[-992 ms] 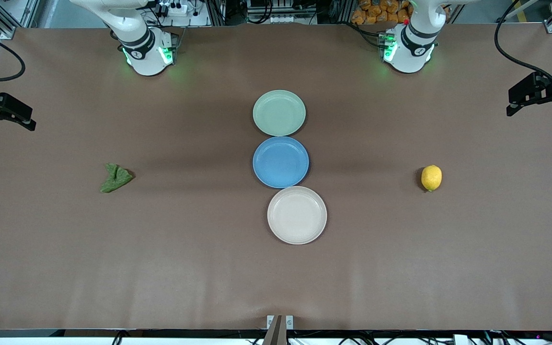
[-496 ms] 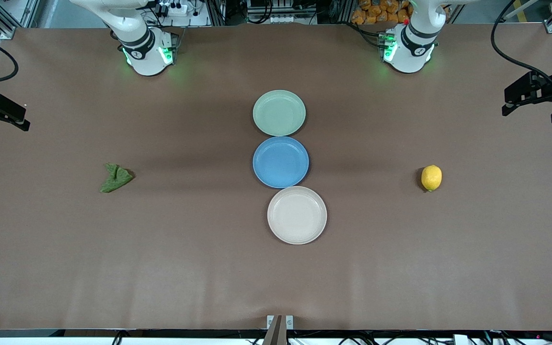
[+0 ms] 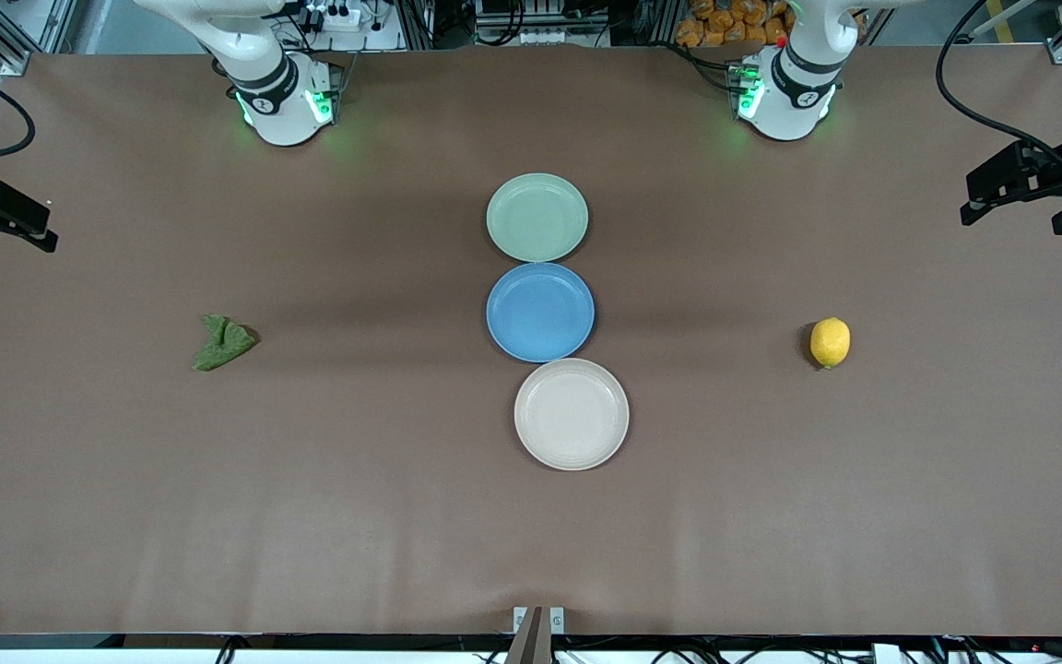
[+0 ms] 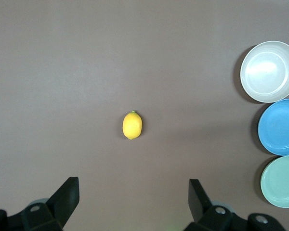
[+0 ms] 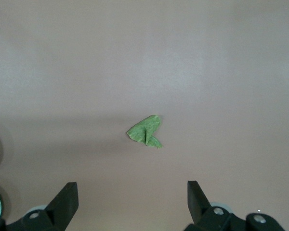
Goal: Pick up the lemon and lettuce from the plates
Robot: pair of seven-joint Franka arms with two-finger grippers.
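Here, nearest the front camera first:

Cream plate [image 3: 572, 414]: lying flat in the middle of the table [image 3: 402, 535], nearest the front edge of the three plates, holding nothing.

Lemon [image 3: 830, 342]: lying on the bare table toward the left arm's end, well apart from the plates; it is also showing in the left wrist view [image 4: 132, 125].

Lettuce [image 3: 222, 343]: lying crumpled on the bare table toward the right arm's end, well apart from the plates, also showing in the right wrist view [image 5: 145, 131].

Blue plate [image 3: 540, 312]: sitting between the other two, touching the cream one.

Green plate [image 3: 536, 218]: sitting nearest the edge where the arms' bases are standing, just beside the blue one, holding nothing.

Left gripper [image 4: 134, 204]: hanging up in the air over the table's left-arm end, looking down on the lemon, jaws standing wide and gripping nothing.

Right gripper [image 5: 133, 203]: hanging up in the air over the table's right-arm end, looking down on the lettuce, jaws standing wide and gripping nothing.
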